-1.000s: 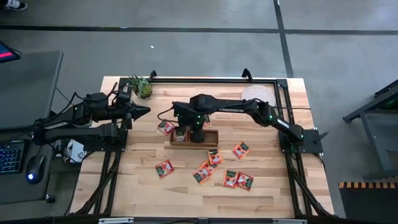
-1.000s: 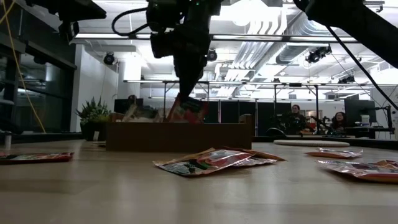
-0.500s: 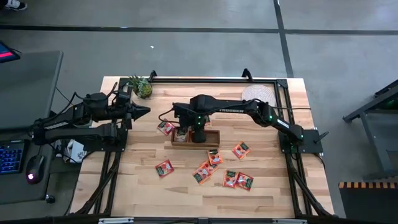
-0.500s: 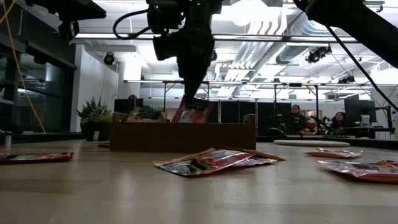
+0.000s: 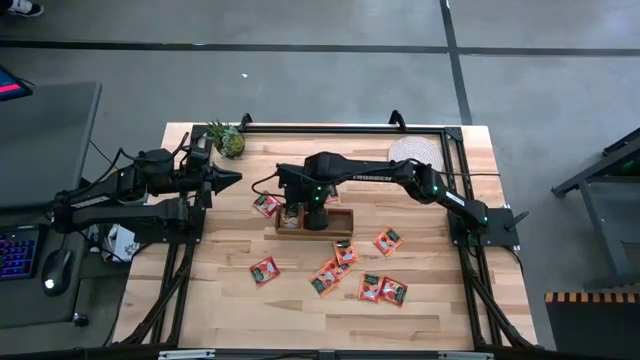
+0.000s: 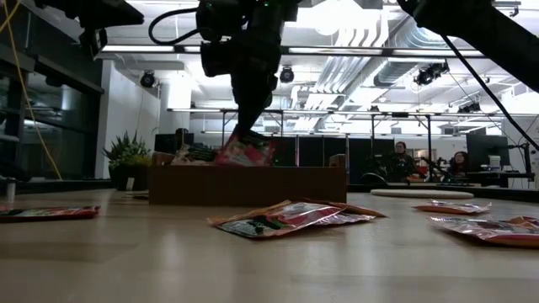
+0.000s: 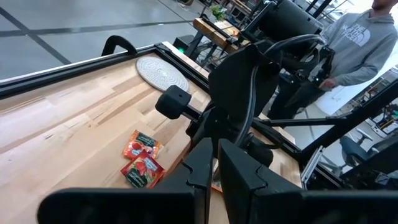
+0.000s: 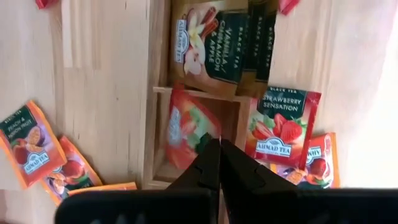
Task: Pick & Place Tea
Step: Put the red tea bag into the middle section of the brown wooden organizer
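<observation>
My right gripper (image 6: 246,135) hangs over the long brown three-compartment wooden box (image 5: 312,221) mid tabletop, jaws closed on one orange-red square tea sachet (image 8: 188,127). Right wrist view puts that sachet directly below the jaws, partly inside a box compartment, lying tilted. Low view shows it tipped with its upper edge above the box wall, so I judge it's not seated yet; a straight drop should finish it.

Dark green sachets (image 8: 209,45) already fill the next compartment. A strawberry sachet (image 8: 279,127) lies just beside the box on the pale wooden tabletop (image 5: 220,300). More loose orange-red sachets (image 5: 380,289) are scattered near of the box, toward the right arm's side; one (image 5: 265,205) sits just left of the box.

Left gripper (image 5: 228,178) waits at the far left, jaws closed, empty, well apart from the box. Only the high view shows the full scatter; only the low view shows sachet height.
</observation>
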